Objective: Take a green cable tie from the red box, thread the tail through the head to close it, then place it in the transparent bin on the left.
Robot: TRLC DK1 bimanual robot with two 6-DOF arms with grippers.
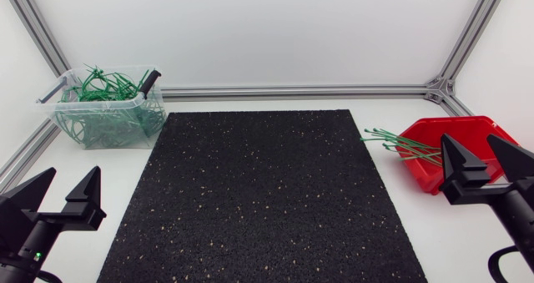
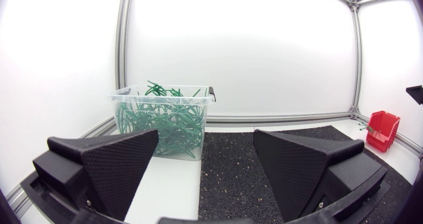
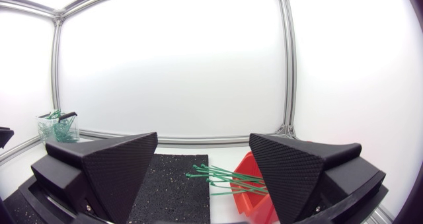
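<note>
The red box (image 1: 449, 149) stands at the table's right, with several green cable ties (image 1: 399, 143) sticking out over its left rim. My right gripper (image 1: 478, 159) hovers open just in front of it, nothing between its fingers. In the right wrist view the red box (image 3: 246, 184) and the green ties (image 3: 218, 176) lie just ahead of the open right gripper (image 3: 203, 174). The transparent bin (image 1: 108, 109) at the back left is full of closed green ties. My left gripper (image 1: 65, 195) is open and empty at the front left; the bin (image 2: 163, 121) lies ahead of it.
A black speckled mat (image 1: 260, 191) covers the middle of the white table. Aluminium frame rails (image 1: 292, 91) run along the back and up the corners. A black clip (image 1: 147, 83) sits on the bin's right rim.
</note>
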